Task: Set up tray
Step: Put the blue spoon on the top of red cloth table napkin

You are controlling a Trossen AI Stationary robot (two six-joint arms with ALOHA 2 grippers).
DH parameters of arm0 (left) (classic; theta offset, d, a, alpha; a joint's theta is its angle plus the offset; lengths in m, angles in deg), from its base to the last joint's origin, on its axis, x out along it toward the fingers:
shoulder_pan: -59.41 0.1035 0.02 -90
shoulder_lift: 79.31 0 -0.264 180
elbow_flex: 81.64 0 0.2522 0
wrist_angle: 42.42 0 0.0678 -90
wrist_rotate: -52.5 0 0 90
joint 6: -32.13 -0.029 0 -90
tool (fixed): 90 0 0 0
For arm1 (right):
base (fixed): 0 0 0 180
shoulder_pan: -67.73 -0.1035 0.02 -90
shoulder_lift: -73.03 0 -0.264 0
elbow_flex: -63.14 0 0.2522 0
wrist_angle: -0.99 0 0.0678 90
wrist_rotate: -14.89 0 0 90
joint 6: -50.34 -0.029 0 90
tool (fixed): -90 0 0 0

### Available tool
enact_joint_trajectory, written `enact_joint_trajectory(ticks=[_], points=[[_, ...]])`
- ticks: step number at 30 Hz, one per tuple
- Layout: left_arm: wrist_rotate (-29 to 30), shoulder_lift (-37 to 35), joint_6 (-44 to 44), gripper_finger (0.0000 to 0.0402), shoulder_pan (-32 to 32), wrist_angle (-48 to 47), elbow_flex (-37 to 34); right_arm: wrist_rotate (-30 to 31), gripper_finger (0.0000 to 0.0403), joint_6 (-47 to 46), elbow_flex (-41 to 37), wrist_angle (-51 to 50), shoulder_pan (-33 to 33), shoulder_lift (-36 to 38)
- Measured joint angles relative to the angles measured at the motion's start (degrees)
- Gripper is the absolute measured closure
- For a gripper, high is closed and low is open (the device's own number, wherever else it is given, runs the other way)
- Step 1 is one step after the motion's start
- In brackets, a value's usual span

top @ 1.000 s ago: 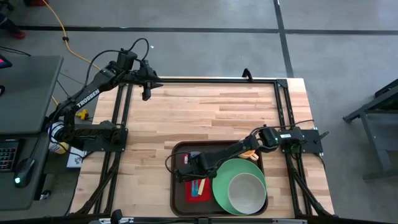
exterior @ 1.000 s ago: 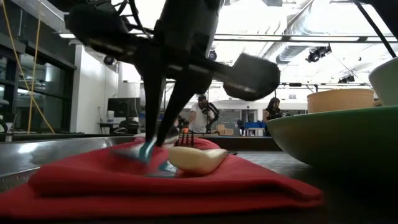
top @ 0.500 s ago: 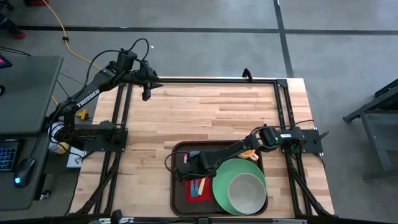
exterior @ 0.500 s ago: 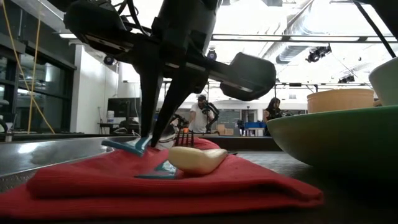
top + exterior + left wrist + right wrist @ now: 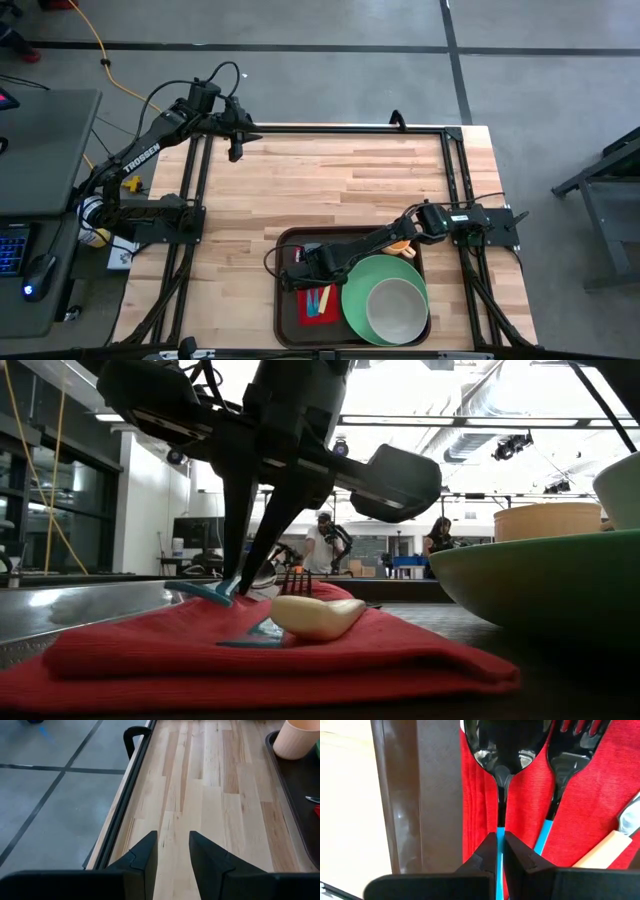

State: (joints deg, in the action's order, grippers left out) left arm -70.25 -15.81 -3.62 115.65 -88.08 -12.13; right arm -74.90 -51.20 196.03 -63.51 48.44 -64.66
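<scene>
The dark brown tray point(image 5: 290, 318) lies at the table's near edge. On it a red napkin point(image 5: 320, 300) carries a black spoon with a blue handle point(image 5: 506, 750), a matching fork point(image 5: 570, 745) and a cream-handled knife point(image 5: 315, 617). My right gripper point(image 5: 298, 270) is over the napkin's far left part, shut on the spoon's handle. The fork lies beside the spoon on the napkin. My left gripper point(image 5: 172, 837) is open and empty above the table's far left corner. My right gripper pinches the spoon's blue handle point(image 5: 500, 832) between its two fingers, just behind the black neck. The fingers come from above, slanting down, and lie along the handle. The handle's free end point(image 5: 195, 591) stands a little above the napkin; the spoon's bowl shows over the napkin's edge.
A green plate point(image 5: 355, 295) with a beige bowl point(image 5: 395, 305) fills the tray's right half. A peach cup point(image 5: 401, 247) stands at the tray's far right corner, behind my right arm. Bare wooden table point(image 5: 330, 180) lies beyond the tray.
My right gripper has risen a little, still shut on the spoon. The spoon's blue handle has come up off the napkin with it. The fork and the knife have stayed in place.
</scene>
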Motion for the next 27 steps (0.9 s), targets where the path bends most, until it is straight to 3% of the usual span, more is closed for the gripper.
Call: enact_joint_trajectory(ticks=[21,27], points=[[0.0,0.0,0.0,0.0261,0.0,0.04,0.0,0.92,0.0401,1.75,-0.02,-0.47,0.04,-0.33],[0.0,0.0,-0.02,0.0261,0.0,0.04,0.0,2.26,0.0359,2.54,-0.02,-0.43,0.04,-0.33]])
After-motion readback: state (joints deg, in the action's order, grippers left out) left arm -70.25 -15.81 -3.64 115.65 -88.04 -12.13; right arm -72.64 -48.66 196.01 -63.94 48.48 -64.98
